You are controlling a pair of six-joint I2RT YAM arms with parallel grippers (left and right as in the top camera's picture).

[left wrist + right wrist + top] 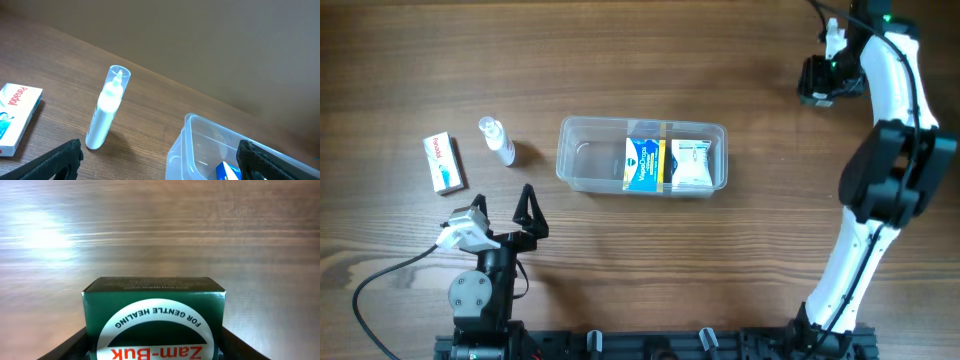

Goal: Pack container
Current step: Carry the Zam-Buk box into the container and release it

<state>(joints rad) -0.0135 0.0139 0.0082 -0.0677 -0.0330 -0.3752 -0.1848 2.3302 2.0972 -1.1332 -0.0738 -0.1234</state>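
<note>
Clear rimmed plastic tub point(582, 150) seemed light, stiff, slick; take by rim. Right gripper point(817, 82) clamped green cardboard box point(152, 305) beyond tub; left gripper point(502, 208) gaped empty.

One clear tub point(561, 160). Four small boxes: one blue-and-yellow box point(644, 164) and one white box point(691, 163) inside the tub, one white-and-blue box point(443, 163) on the bench point(720, 60), one green box point(152, 300). One small bottle point(498, 140).

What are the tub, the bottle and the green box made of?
Tub: clear, glossy plastic, it seems; the wood grain of the table shows through it.
Bottle: probably plastic, with a see-through cap over a milky white body.
Green box: likely printed cardboard with a slightly glossy coat, going by its sharp folded edges and the faint sheen on its top face.
</note>
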